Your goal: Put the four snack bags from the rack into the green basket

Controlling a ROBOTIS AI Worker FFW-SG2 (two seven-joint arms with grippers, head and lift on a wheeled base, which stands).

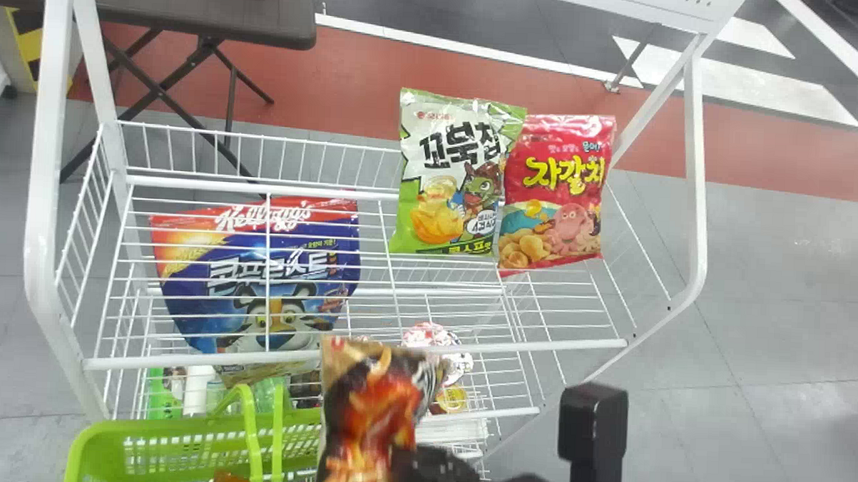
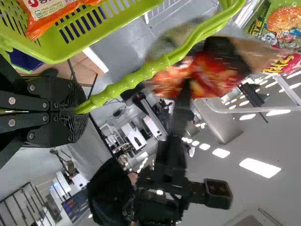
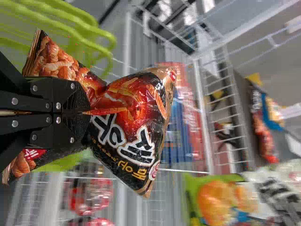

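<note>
White wire rack (image 1: 373, 195): spans most of the head view, its tiers open toward the robot. A dark table (image 1: 194, 8) stands behind its left side. Green basket (image 1: 172, 432): lies in front of the rack's lower left part, its handles (image 1: 252, 434) raised. An orange bag (image 2: 66, 12) rests in it.

Blue bag (image 1: 256, 278): at the rack's left, its wide face seen through the wires. Green bag (image 1: 449, 174) and red bag (image 1: 555, 192): side by side at the rack's right, nearly upright, the green bag overlapping the red bag's left edge.

Black bag (image 1: 369, 410): in the right gripper (image 1: 410, 465), at the front of the rack, overlapping the basket's right part in the head view; whether any of it is inside the basket cannot be told. The right gripper's fingers are closed on the bag, pinching its middle so that both ends flare outward. Left gripper (image 2: 81, 113): fingers drawn together around a basket handle, with almost no gap between them.

Smallest items, on the lower tiers: round cups (image 1: 429, 336) below the green bag, and bottles (image 1: 270, 392) just behind the basket.
</note>
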